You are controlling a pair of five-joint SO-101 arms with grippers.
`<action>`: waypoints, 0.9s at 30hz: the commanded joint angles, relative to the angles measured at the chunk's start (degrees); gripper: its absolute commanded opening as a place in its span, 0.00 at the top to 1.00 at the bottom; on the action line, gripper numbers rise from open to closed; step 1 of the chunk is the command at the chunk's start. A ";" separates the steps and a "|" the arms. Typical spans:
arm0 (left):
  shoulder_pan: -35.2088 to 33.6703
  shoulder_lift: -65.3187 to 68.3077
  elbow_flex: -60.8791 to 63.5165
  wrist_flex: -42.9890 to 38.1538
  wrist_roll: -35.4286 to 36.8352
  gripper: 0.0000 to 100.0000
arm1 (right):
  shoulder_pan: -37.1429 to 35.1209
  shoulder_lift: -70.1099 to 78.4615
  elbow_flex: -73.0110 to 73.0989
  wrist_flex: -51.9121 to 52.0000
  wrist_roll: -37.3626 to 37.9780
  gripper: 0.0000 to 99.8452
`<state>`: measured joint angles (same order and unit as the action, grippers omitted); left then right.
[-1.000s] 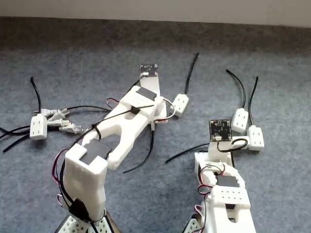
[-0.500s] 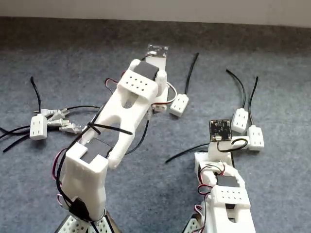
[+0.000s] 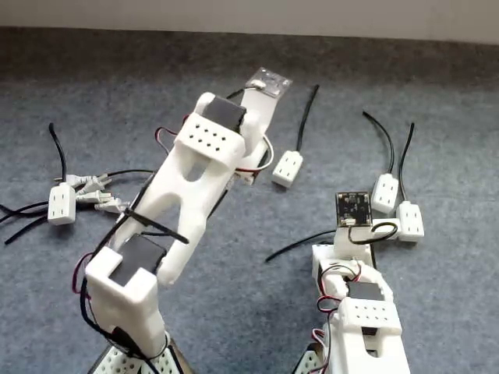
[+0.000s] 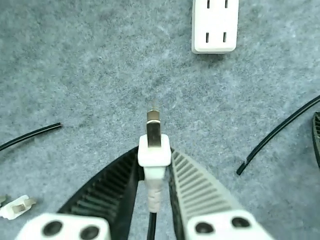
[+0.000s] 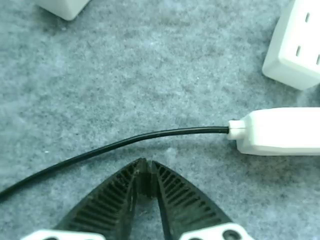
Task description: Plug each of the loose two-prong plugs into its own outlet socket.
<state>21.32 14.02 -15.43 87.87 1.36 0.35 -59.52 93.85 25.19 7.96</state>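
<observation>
Clamping plug [image 4: 154, 145] in left gripper [image 4: 155, 155], prongs and long axis pointing toward socket [image 4: 214, 25], apart; right gripper [image 5: 146, 167] sitting closed, empty.

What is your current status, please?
Left gripper shut on plug, prongs toward outlet. Right gripper shut, empty. Only bare carpet between plug and outlet.

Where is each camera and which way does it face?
High view: fixed overhead, looking down at the table; left arm, right arm show.
Left wrist view: on the left wrist, looking along the left gripper, shut on held plug, toward an outlet socket.
Right wrist view: on the right wrist, looking past shut right gripper at a black cable.
Shared: high and right wrist views show that cable.
</observation>
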 commanded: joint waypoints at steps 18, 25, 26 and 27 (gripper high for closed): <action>1.10 -62.64 82.42 -82.20 18.29 0.99 | -0.57 -0.04 -0.13 -1.10 8.09 0.99; 1.89 -61.05 90.68 -102.24 17.05 0.99 | -0.57 -0.13 -0.31 -1.27 7.91 0.99; 2.15 -60.26 90.77 -102.42 15.82 0.99 | -0.57 -0.13 -0.66 -1.89 7.91 0.99; 2.33 -59.47 90.95 -102.68 15.03 0.99 | -0.57 -0.13 -1.71 -3.03 7.91 0.99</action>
<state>22.46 -46.55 75.21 -11.56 18.07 0.26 -59.52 93.85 25.19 14.90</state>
